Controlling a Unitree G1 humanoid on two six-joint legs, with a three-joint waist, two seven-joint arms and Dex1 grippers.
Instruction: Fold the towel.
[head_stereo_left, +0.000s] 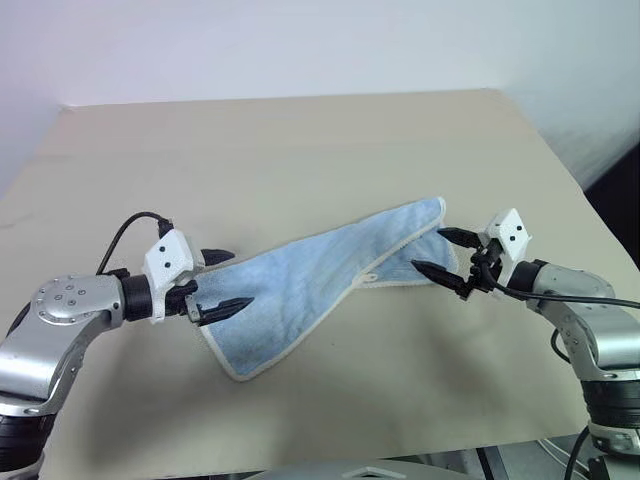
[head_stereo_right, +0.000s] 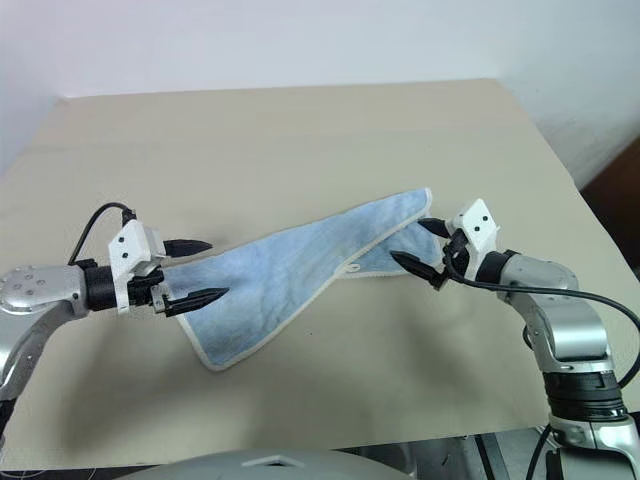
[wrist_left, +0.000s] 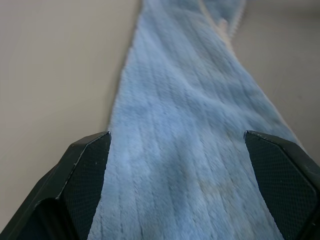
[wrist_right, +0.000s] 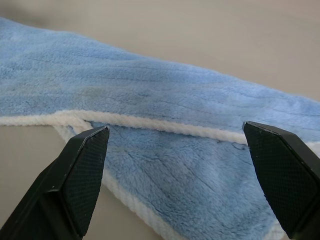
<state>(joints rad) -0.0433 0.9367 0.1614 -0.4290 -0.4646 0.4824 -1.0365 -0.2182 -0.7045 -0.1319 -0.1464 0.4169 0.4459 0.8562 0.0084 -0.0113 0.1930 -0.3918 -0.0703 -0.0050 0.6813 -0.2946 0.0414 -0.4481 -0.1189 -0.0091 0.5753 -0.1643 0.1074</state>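
The light-blue towel with a cream border lies bunched in a long diagonal strip on the tan table, from lower left to upper right, one flap folded over near its right end. A small loop shows on its lower edge. My left gripper is open at the towel's left end, its fingers straddling the cloth without gripping it. My right gripper is open at the towel's right end, its fingers on either side of the folded, bordered edge.
The table's far half is bare tan surface. Its front edge runs just below the towel and its right edge lies close to my right arm. A black cable loops off my left wrist.
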